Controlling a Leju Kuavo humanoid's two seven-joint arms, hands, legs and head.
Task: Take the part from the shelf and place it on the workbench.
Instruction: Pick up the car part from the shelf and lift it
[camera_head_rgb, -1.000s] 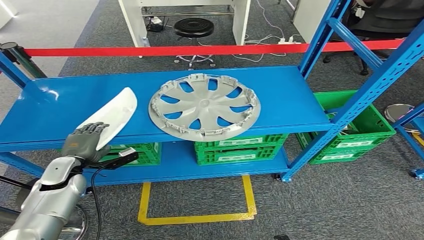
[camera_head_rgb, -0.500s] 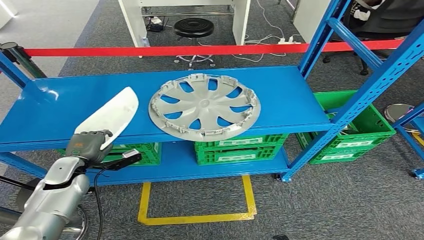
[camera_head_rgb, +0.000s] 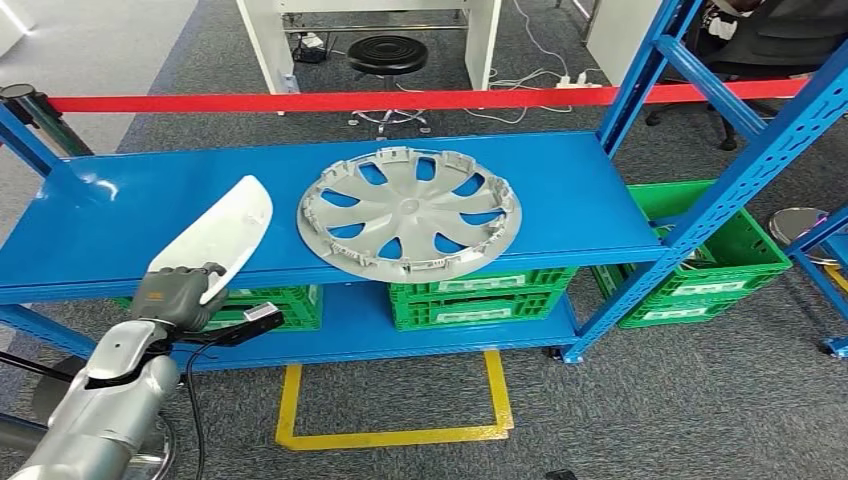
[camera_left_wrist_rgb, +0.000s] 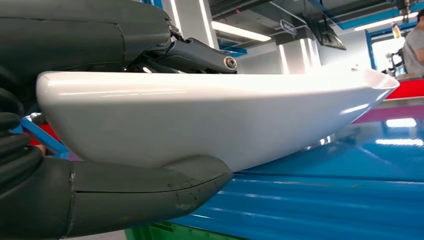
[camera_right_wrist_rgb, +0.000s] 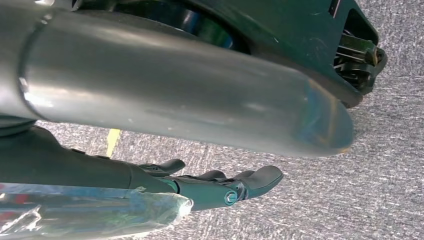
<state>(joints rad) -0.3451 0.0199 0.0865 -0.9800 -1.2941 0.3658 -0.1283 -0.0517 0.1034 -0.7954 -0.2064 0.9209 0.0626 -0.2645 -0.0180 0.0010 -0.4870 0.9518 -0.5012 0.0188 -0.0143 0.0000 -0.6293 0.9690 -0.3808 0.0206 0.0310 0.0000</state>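
A long white plastic part (camera_head_rgb: 222, 233) lies on the left of the blue shelf's top deck (camera_head_rgb: 120, 215), its near end sticking out over the front edge. My left hand (camera_head_rgb: 177, 294) grips that near end. In the left wrist view the white part (camera_left_wrist_rgb: 225, 115) sits between the thick thumb (camera_left_wrist_rgb: 130, 192) on one side and the dark fingers (camera_left_wrist_rgb: 100, 30) on the other. My right hand (camera_right_wrist_rgb: 220, 187) hangs by my side over grey carpet, fingers stretched out and holding nothing.
A silver wheel cover (camera_head_rgb: 408, 212) lies on the deck just right of the white part. Green crates (camera_head_rgb: 480, 295) fill the lower shelf and another green crate (camera_head_rgb: 720, 250) stands at the right. Blue uprights (camera_head_rgb: 640, 75) rise at the right, behind them a red barrier tape (camera_head_rgb: 330, 101).
My left hand has slid back toward the shelf's front edge and its fingers have curled around the white part's near end. The part itself has barely moved.
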